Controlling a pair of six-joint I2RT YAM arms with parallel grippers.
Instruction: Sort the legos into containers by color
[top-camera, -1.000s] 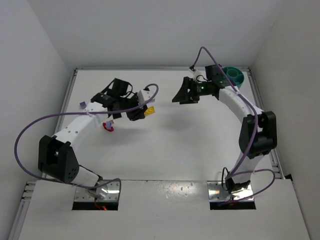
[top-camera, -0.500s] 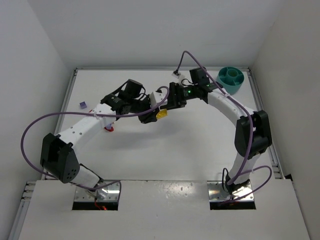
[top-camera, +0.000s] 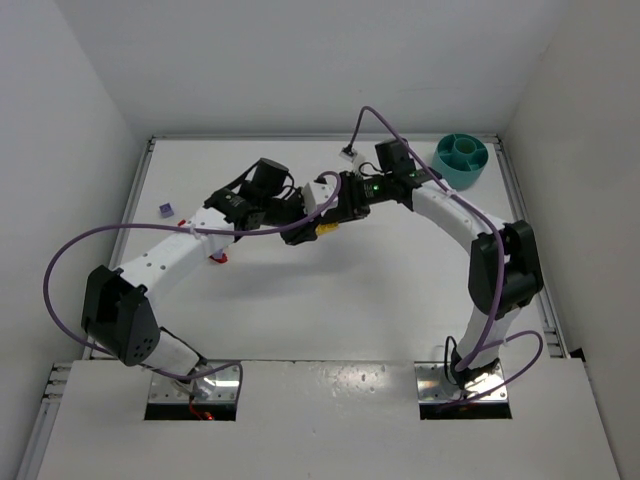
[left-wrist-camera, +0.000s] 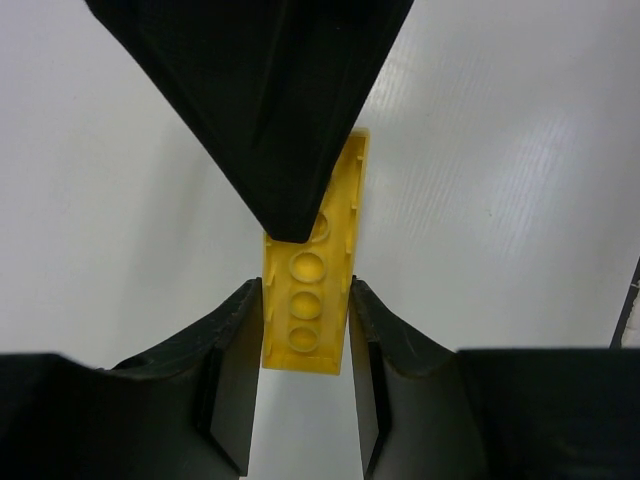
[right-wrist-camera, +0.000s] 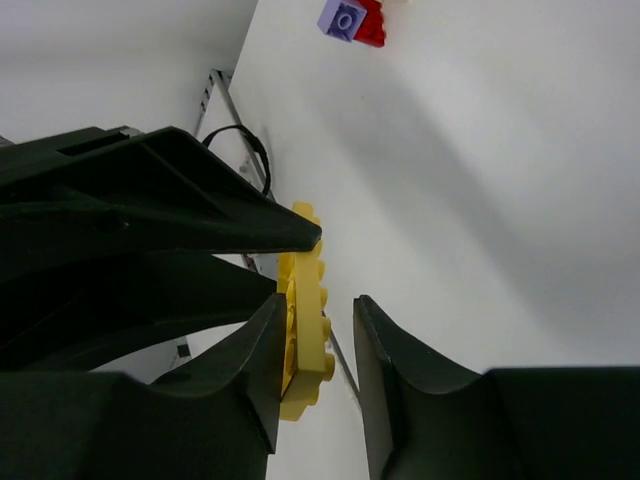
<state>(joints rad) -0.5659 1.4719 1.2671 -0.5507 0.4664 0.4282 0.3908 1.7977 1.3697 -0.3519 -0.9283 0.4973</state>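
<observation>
A yellow lego (top-camera: 325, 228) hangs above the table's middle, held between the fingers of my left gripper (top-camera: 304, 226). The left wrist view shows the lego (left-wrist-camera: 305, 320) clamped at its near end by my left gripper (left-wrist-camera: 304, 290). My right gripper (top-camera: 337, 206) faces it from the right. In the right wrist view its jaws straddle the lego's (right-wrist-camera: 305, 335) other end: one finger (right-wrist-camera: 255, 370) touches it and a gap remains at the other finger (right-wrist-camera: 395, 375). The teal tub (top-camera: 462, 158) stands at the far right corner. A red lego (top-camera: 216, 257) and a purple lego (top-camera: 165, 209) lie at the left.
The purple lego (right-wrist-camera: 343, 18) and red lego (right-wrist-camera: 372, 28) also show far off in the right wrist view. The left arm's purple cable (top-camera: 120, 232) loops over the left side. The right arm's cable (top-camera: 365, 115) arches above the meeting point. White walls surround the table.
My left gripper carried the yellow lego rightward to the middle. My right gripper moved a little left from just right of the middle and now has its jaws around the lego's free end.
</observation>
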